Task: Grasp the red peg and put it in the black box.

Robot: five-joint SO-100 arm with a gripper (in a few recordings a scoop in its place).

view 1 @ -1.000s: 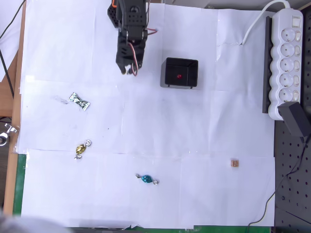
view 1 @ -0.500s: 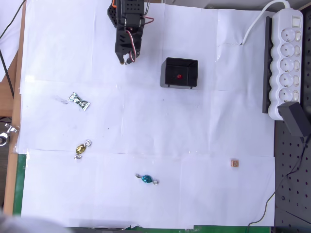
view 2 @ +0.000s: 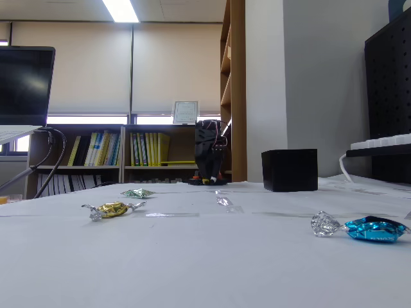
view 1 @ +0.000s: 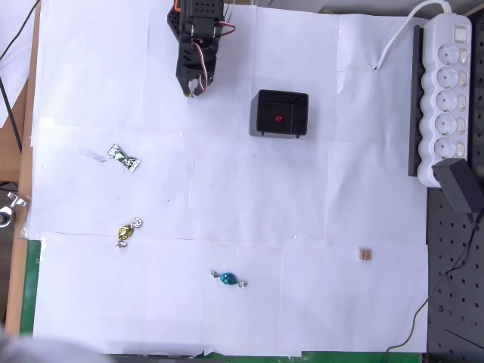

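Peg status: tiny round red peg [view 1: 279, 119] sits inside the small square black plastic box [view 1: 262, 102], near the floor's centre in the overhead view. Black two-finger gripper [view 1: 192, 91] hangs well left of the box, holding nothing; can't tell if fingers are apart or together. Green, gold and blue wrapped candies [view 1: 122, 157] lie scattered on white paper.

Office or lab room, low bookshelves [view 2: 122, 151] packed with books and binders under windows with drawn blinds, fluorescent ceiling light [view 2: 121, 9], tall wooden shelving unit [view 2: 234, 90], laptop screen [view 2: 26, 83], black pegboard [view 1: 454, 272], white power strip [view 1: 446, 91] on paper-covered table [view 1: 302, 197]
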